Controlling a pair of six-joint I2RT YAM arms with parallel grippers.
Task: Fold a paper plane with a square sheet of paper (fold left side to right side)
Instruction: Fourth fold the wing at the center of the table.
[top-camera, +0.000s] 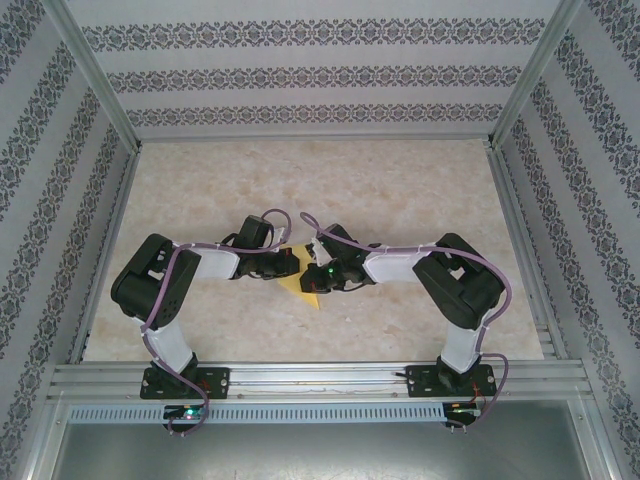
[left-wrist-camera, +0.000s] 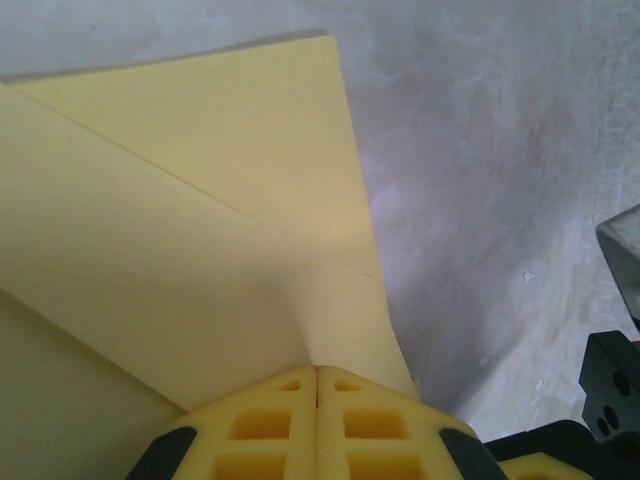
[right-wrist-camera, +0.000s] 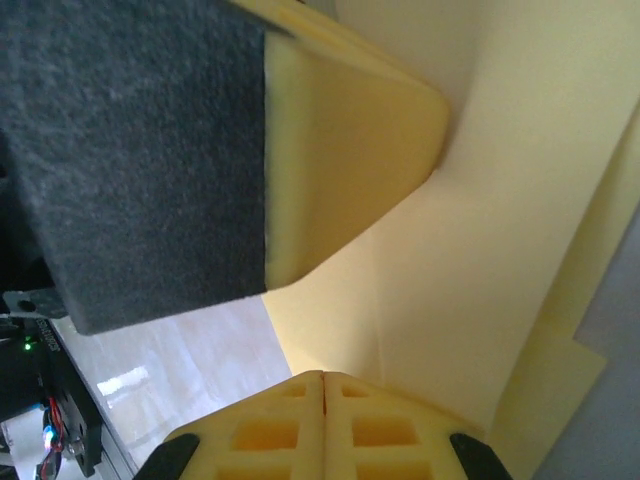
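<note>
Left gripper (left-wrist-camera: 317, 372) and right gripper (right-wrist-camera: 323, 375) both have their jaws closed tight, tips on the folded yellow sheet of paper (left-wrist-camera: 190, 240) at the middle of the table (left-wrist-camera: 480, 150); whether either pinches a layer is unclear; a sideways drag could skew the crease or tear the thin sheet.

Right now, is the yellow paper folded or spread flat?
Folded. The paper shows a diagonal crease, with one layer lying over another.

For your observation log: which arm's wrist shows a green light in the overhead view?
The right arm: a green light glows at its wrist; the left arm's wrist is dark.
</note>
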